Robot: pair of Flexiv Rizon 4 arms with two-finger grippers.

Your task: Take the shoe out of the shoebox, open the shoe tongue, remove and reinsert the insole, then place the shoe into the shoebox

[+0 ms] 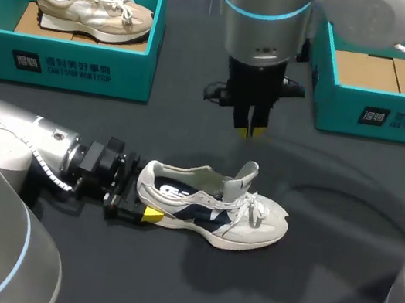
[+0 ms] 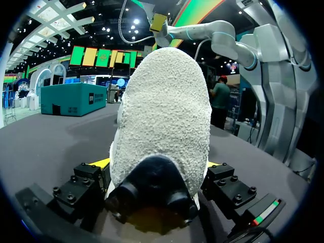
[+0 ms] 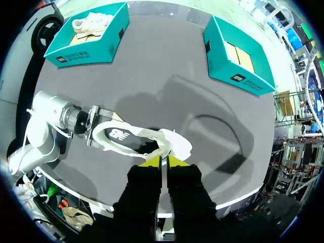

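A white and navy shoe [image 1: 212, 210] lies on its sole mid-table, toe to the right. Its tongue [image 1: 245, 179] stands up and the dark insole [image 1: 176, 192] shows inside. My left gripper [image 1: 145, 198] comes in low from the left and is shut on the heel. In the left wrist view the heel of the shoe [image 2: 167, 101] fills the gap, with a yellow fingertip [image 2: 98, 163] against each side. My right gripper [image 1: 251, 131] hangs shut and empty above the table, behind the shoe. Its own view puts the right gripper [image 3: 164, 161] over the laces of the shoe [image 3: 147, 142].
A teal shoebox [image 1: 385, 117] at the back right holds only cardboard. A second teal box [image 1: 68, 65] at the back left holds a beige shoe [image 1: 94, 11]. Dark tabletop surrounds the shoe in front and to the right.
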